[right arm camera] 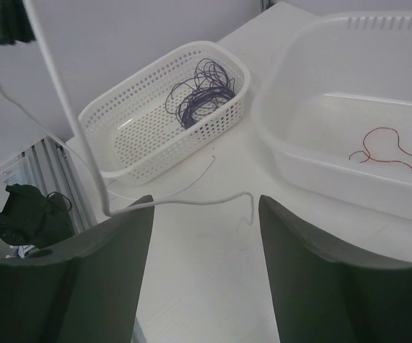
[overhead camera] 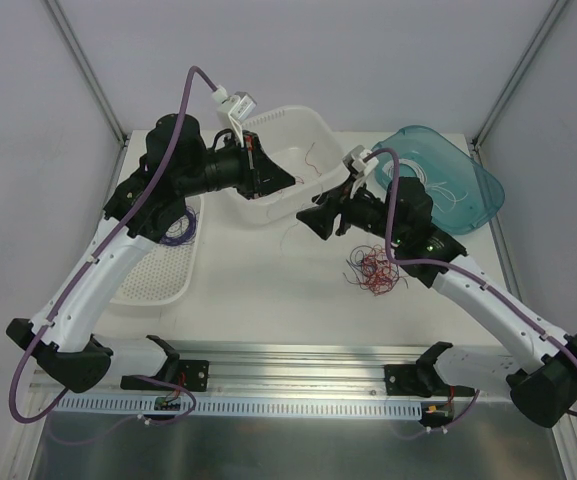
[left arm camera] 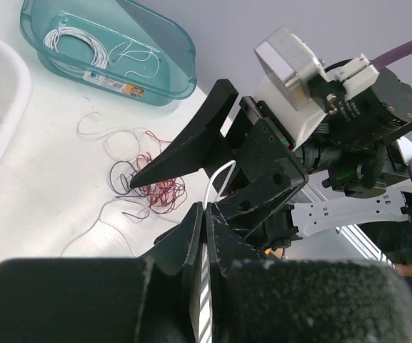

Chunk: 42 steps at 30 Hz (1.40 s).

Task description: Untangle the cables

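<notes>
Two robot arms are working over a white table (overhead camera: 258, 300), sorting fine curly cables among three containers. The left pincer (overhead camera: 286, 182) is reaching out above the white tub (overhead camera: 313, 125) with its jaws pressed together, pinching one white cable (right arm camera: 184, 203) that is hanging down from it. The right pincer (right arm camera: 204, 214) is standing with its jaws spread wide, and the low end of that white cable is running across the gap between them without being clamped.

One tangle of red and purple cables (overhead camera: 373, 268) is lying on the bare table just beside the right arm, with a few loose white strands trailing from it. One red cable (right arm camera: 384, 146) is lying alone on the floor of the white tub. A bundle of purple cables (right arm camera: 198, 93) is sitting in the perforated white basket (right arm camera: 113, 114) at the left. A coil of white cables (left arm camera: 73, 44) is resting in the teal bin (left arm camera: 164, 84) at the far right.

Plain grey panels are enclosing the table on three sides, and an aluminium rail (overhead camera: 288, 365) is running along its near edge.
</notes>
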Motion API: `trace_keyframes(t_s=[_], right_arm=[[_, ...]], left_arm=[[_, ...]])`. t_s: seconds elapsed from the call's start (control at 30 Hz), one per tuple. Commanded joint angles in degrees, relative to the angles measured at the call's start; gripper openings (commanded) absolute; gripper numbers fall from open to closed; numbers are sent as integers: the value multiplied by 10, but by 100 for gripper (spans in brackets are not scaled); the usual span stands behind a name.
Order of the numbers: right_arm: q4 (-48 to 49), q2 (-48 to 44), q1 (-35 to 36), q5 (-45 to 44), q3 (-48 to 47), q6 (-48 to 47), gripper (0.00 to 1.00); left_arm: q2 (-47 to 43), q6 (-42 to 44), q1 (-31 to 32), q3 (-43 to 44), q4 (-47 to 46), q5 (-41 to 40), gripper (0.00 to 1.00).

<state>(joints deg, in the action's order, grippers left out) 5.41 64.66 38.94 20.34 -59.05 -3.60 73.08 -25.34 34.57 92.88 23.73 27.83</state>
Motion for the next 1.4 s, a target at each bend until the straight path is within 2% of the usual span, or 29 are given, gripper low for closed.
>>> trace_keyframes(t_s=[0.0,0.17,0.2,0.27,0.3,0.33,0.4,0.57,0.63,0.67,0.73,0.77,0.87,0.9,0.97,1.0,1.1,1.17,1.37], right_arm=[[35,-22,3,13,-35,-13,62],[29,-23,4,8,-36,-17,47],[27,-22,4,7,-36,-19,38],[22,-23,4,2,-38,-23,28],[15,-24,3,-1,-38,-28,15],[11,-26,3,-10,-38,-33,9],[-13,-32,3,-27,-43,-46,1],[-71,-45,-2,-74,-77,-93,1],[-94,-51,-7,-86,-86,-102,1],[-110,-51,-8,-92,-97,-113,1],[-125,-53,-13,-108,-109,-124,1],[-141,-53,-15,-115,-120,-132,1],[-162,-51,-25,-151,-141,-147,1],[-175,-50,-31,-178,-156,-155,1],[-192,-42,-38,-199,-178,-167,1],[-196,-39,-47,-222,-198,-180,1],[-204,-24,-68,-254,-242,-207,1],[-209,-6,-86,-274,-265,-224,1],[-169,29,-181,-294,-314,-244,1]], left_arm=[[1,-13,7,22,-28,3,0],[2,-12,6,22,-29,2,0],[2,-12,6,21,-28,2,0],[2,-10,6,20,-28,0,0],[2,-7,6,19,-29,-1,0],[0,-5,7,16,-28,-4,0],[-3,3,7,6,-29,-17,0],[-21,21,7,-40,-29,-49,1],[-28,27,6,-55,-28,-52,5],[-31,29,6,-70,-28,-52,17],[-39,37,7,-84,-28,-54,27],[-43,41,6,-96,-28,-55,38],[-57,54,6,-117,-28,-63,57],[-61,62,6,-123,-28,-66,67],[-70,68,6,-138,-29,-67,76],[-73,74,6,-143,-30,-67,83],[-83,81,6,-168,-32,-71,95],[-87,86,7,-190,-32,-82,99],[-102,91,6,-255,-32,-118,99]])
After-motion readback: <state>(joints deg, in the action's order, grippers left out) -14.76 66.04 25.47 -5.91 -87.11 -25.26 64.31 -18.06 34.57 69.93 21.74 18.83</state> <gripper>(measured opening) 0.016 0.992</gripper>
